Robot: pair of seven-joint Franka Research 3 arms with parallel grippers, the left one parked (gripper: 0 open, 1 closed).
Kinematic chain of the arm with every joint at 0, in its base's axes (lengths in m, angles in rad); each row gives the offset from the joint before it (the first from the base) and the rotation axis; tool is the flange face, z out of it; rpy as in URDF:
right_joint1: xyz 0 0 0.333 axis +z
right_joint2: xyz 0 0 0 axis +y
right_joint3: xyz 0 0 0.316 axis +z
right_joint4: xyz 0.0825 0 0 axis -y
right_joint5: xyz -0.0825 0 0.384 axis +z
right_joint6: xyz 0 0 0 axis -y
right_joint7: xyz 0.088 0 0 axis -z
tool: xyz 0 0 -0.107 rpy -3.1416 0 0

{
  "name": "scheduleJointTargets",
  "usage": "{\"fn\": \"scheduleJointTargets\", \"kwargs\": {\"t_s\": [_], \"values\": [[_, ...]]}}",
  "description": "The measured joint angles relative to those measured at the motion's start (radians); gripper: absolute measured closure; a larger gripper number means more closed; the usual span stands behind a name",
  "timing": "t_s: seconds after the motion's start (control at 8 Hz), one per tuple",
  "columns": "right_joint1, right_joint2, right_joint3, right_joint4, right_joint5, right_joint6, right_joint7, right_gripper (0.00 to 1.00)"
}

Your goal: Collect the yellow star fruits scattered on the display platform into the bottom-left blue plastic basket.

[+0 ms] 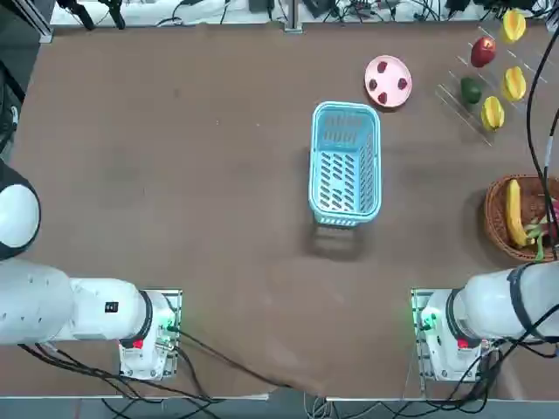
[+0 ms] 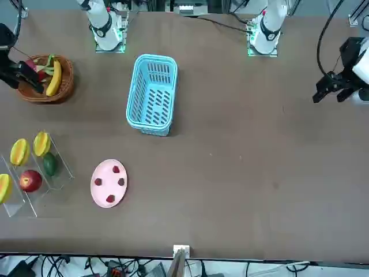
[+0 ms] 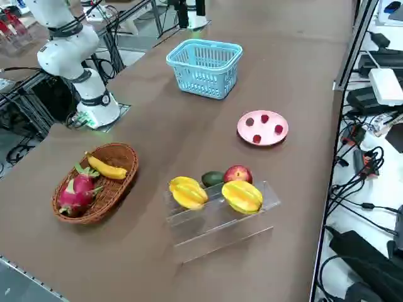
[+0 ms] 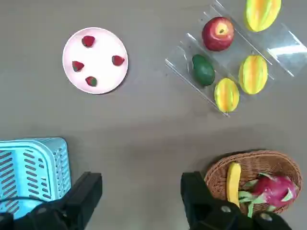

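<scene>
1. Top: blue basket (image 1: 345, 164) mid-table, nothing inside; three star fruits (image 1: 493, 113) on the clear stand (image 1: 454, 94), far right.
2. Front: wicker basket (image 2: 66, 86) holding a banana (image 2: 54, 79).
3. Side: pink plate (image 3: 262, 139) carrying four berries.
4. Wrist: right gripper (image 4: 141, 189) spread wide, empty, high above the table.

Pink plate (image 1: 388, 81), wicker basket (image 1: 502, 229), apple (image 1: 482, 52).

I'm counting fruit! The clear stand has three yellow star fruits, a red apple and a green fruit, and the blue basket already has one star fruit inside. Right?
Not quite. The blue basket is empty, as the top view shows. All three star fruits sit on the clear stand with the apple and green fruit.
</scene>
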Motion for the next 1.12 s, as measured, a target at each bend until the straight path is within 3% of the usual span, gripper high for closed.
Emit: {"fn": "scheduleJointTargets", "kwargs": {"t_s": [0.75,1.12], "values": [[-0.032,0.034,-0.011,0.008,-0.025,0.043,-0.006,0.00],[-0.089,0.255,-0.042,0.173,-0.056,0.127,-0.090,0.00]]}}
